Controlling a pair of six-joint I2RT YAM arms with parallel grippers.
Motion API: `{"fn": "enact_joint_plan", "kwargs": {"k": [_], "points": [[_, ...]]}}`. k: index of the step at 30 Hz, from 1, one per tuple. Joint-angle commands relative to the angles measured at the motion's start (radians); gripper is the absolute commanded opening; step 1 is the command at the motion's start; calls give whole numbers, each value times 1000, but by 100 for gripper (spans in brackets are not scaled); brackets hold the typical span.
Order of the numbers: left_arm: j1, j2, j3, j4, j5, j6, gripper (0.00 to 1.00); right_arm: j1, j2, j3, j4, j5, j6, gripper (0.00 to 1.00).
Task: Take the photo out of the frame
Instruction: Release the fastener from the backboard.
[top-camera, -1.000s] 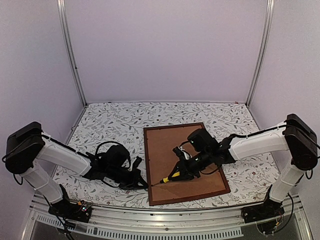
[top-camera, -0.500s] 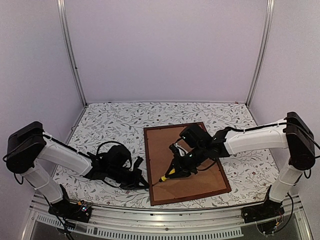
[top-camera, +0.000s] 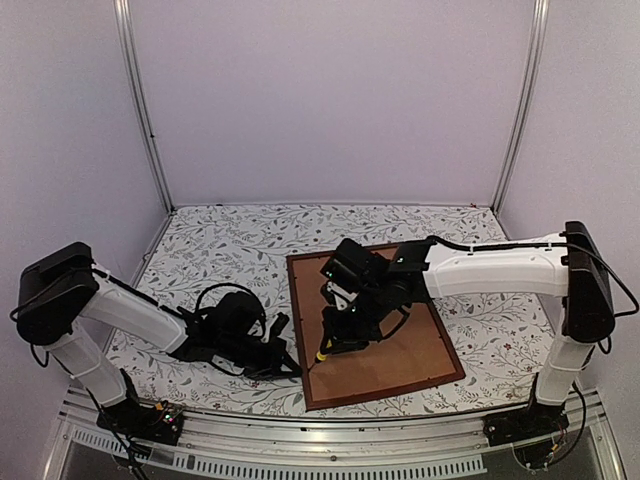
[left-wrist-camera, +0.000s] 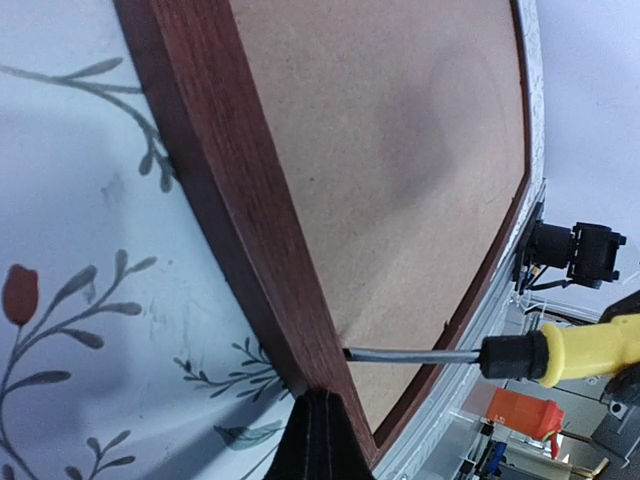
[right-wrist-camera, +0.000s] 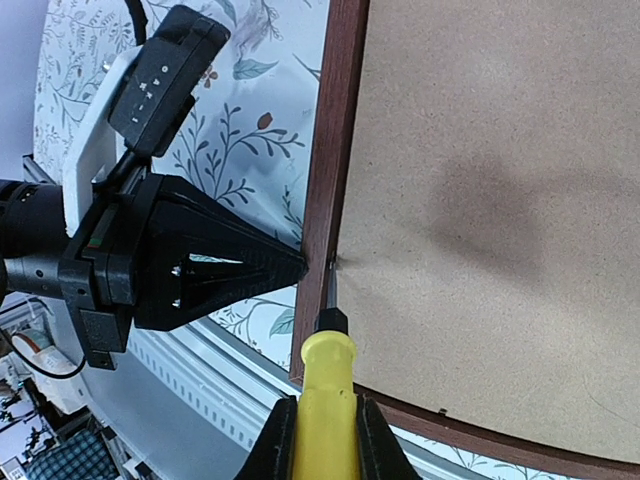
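The frame (right-wrist-camera: 338, 130) lies face down on the bench (top-camera: 220, 240), with the brown backing board (right-wrist-camera: 500, 150) uppermost. The photo is not visible; judge it to sit beneath the board, inside the frame.

The right fingers (top-camera: 335, 343) are clenched on the yellow handle of a screwdriver (right-wrist-camera: 322, 400). Its blade tip sits at the seam between the board and the left rail, near the near-left corner. The left fingers (right-wrist-camera: 270, 268) are pressed together on nothing, and their tip bears against the outer face of the same rail, opposite the blade.

Hazards from this position:
- If you lever too steeply, the tip can skip out of the seam and score the board or the rail.
- If you drive the blade too deep, it can crease or puncture the photo underneath.
- If the left tip slides off the rail, the frame loses its brace and can skate across the bench.
- If the handle twists in the grasp, you lose prying force.
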Motion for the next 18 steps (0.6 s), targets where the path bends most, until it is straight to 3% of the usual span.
{"fn": "enact_joint_plan", "kwargs": {"k": [1,10,18], "points": [[-61,78,-7,115,13,24,0,86,123,94,21,60,-13,0],[-61,88,-27,171,28,36,0,169,265,330,-146,150,-9,0],[-63,97,-35,207,36,38,0,214,340,420,-188,166,5,0]]}}
